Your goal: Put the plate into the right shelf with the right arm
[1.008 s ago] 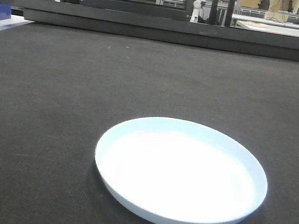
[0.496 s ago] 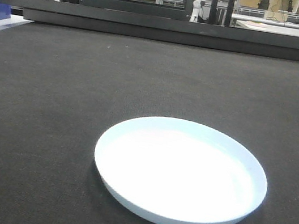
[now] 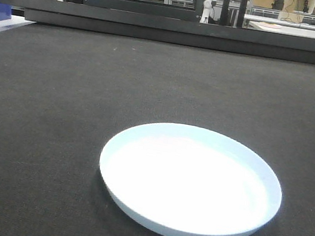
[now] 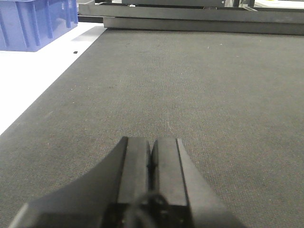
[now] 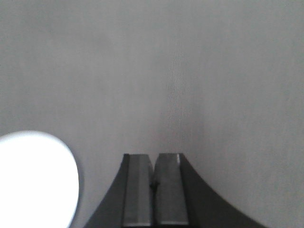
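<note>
The plate (image 3: pixel 190 183), round, pale blue-white and empty, lies flat on the dark mat near the front in the front-facing view. In the right wrist view the plate (image 5: pixel 33 178) shows as a bright disc at the lower left, to the left of my right gripper (image 5: pixel 153 156), which is shut with nothing between its fingers and apart from the plate. My left gripper (image 4: pixel 152 139) is shut too, over bare mat, with no plate in its view. The right shelf is out of view.
A dark mat (image 3: pixel 56 107) covers the table. A blue plastic bin (image 4: pixel 33 23) stands on a white surface beyond the mat's left edge. Low dark rails (image 3: pixel 178 32) run along the far edge, with workshop benches behind.
</note>
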Available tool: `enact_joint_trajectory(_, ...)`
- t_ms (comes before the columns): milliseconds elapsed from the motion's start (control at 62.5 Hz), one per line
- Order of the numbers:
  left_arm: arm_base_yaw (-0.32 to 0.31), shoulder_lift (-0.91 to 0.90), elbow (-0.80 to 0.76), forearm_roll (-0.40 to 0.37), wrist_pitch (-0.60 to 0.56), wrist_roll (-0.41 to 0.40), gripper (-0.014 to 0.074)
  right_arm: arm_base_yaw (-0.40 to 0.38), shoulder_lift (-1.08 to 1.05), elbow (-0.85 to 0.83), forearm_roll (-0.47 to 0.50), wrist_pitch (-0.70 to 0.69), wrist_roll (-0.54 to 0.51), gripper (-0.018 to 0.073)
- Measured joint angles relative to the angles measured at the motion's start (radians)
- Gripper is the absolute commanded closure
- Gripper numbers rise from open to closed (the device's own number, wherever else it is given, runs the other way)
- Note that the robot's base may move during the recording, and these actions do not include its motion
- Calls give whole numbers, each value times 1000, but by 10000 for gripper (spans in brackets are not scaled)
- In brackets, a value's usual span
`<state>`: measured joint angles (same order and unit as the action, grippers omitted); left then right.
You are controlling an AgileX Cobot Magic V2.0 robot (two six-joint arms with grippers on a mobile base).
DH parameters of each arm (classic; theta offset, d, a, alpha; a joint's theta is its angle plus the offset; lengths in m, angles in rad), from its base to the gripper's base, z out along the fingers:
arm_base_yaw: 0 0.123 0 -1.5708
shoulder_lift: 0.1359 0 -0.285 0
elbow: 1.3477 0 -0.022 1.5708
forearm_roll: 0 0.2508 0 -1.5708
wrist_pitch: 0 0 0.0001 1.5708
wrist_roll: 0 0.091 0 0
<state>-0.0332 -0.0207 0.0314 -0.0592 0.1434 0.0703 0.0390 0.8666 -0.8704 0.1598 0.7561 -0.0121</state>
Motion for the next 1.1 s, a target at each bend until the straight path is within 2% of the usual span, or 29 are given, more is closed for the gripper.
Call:
enact_joint_trajectory(144, 0, 0, 0, 0, 0, 0, 643, 13, 155, -32, -6, 168, 0, 510)
enact_joint_trajectory(240, 0, 0, 0, 0, 0, 0, 643, 54, 268, -50, -18, 243, 4, 510)
enact_joint_trajectory(320, 0, 0, 0, 0, 0, 0, 643, 105, 352, -66, -41, 275, 52, 510)
enact_joint_trajectory(400, 0, 0, 0, 0, 0, 0, 643, 161, 429, -89, -78, 286, 154, 485)
enact_joint_trajectory(448, 0, 0, 0, 0, 0, 0, 643, 198, 475, -107, -104, 290, 219, 439)
enact_joint_trajectory(544, 0, 0, 0, 0, 0, 0, 643, 262, 553, -146, -125, 290, 300, 273)
enact_joint_trajectory(592, 0, 0, 0, 0, 0, 0, 643, 296, 591, -166, -127, 290, 319, 158)
enact_joint_trajectory(672, 0, 0, 0, 0, 0, 0, 643, 342, 652, -198, -128, 286, 339, 60)
enact_joint_trajectory(912, 0, 0, 0, 0, 0, 0, 643, 404, 778, -251, -119, 236, 389, 54)
enact_joint_trajectory(1104, 0, 0, 0, 0, 0, 0, 643, 410, 824, -252, -95, 189, 415, 54)
